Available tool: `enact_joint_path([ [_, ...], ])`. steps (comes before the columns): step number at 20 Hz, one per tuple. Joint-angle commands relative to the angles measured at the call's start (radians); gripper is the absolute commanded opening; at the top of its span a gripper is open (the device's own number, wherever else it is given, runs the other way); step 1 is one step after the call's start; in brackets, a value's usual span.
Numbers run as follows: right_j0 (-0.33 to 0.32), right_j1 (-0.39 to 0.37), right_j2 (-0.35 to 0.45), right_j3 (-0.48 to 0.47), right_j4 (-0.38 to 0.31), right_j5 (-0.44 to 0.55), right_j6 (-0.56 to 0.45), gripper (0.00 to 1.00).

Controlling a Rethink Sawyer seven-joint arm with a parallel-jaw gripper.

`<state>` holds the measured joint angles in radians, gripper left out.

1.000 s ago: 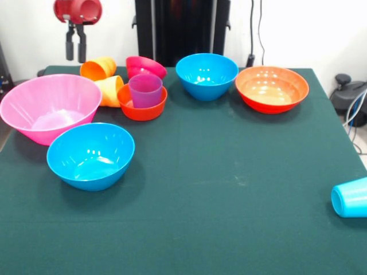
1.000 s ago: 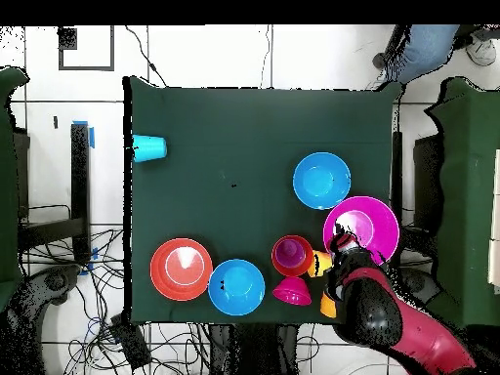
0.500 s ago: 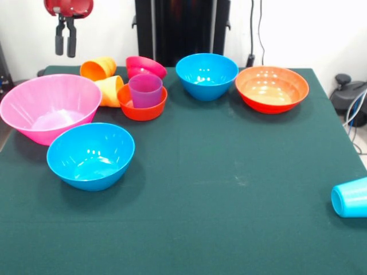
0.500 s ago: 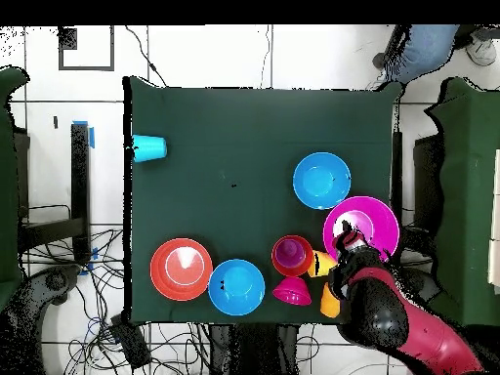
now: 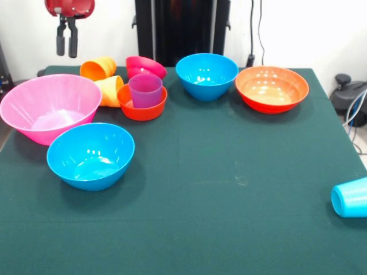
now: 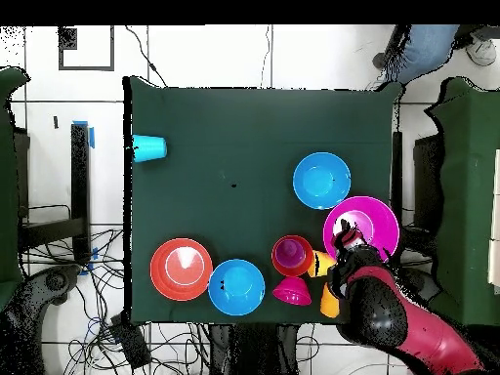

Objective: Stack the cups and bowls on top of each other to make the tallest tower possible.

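The large pink bowl [image 5: 50,106] sits by the desk [image 5: 229,172] edge to the robot's right, and we judge it the soundest base, so we would build on it in falling size. Our end effector [image 5: 65,43] hangs empty above that far corner, fingers nearly together. Just beside it the purple cup [image 5: 145,90] stands in the small orange bowl [image 5: 141,105].
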<state>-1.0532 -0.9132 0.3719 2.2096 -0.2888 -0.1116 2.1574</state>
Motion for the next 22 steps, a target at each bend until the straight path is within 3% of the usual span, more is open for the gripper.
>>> enact_joint_path([
  [1, 0.025, 0.020, 0.058, -0.037, -0.056, 0.156, -0.023, 1.00],
  [22, -0.009, 0.018, 0.074, -0.034, -0.070, 0.159, -0.034, 1.00],
])
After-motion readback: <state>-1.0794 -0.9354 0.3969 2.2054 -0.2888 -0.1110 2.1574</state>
